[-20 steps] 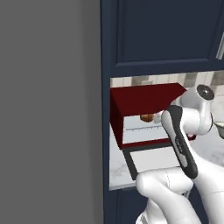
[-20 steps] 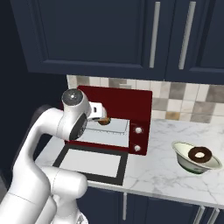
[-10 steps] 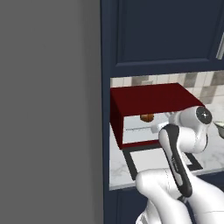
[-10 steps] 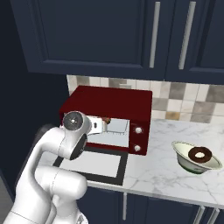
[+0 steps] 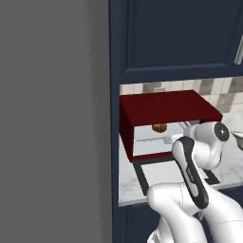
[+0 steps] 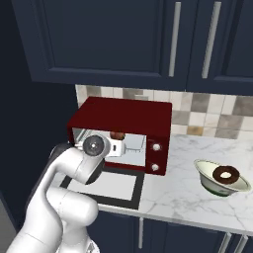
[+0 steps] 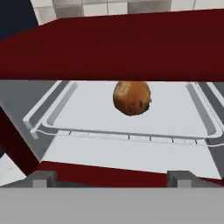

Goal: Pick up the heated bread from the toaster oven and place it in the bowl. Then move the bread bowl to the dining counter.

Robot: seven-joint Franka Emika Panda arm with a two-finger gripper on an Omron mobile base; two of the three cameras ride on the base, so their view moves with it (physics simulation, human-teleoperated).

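the end effector (image 7: 111,177) is spread wide and grasps nothing, its two tips at the mouth of the oven (image 6: 129,118), level with the front lip. the bread (image 7: 132,98) sits on the grey tray (image 7: 83,116) inside, toward the far middle, apart from the tips and between them in the hand view. in the base views the bread (image 5: 160,127) shows as a small brown lump behind the arm's wrist. the oven door (image 6: 106,185) lies folded down flat on the bench (image 6: 178,195) in front of the oven. the bowl (image 6: 221,178) stands on the bench well to the right of the oven, with a dark ringed item (image 6: 227,174) in it.
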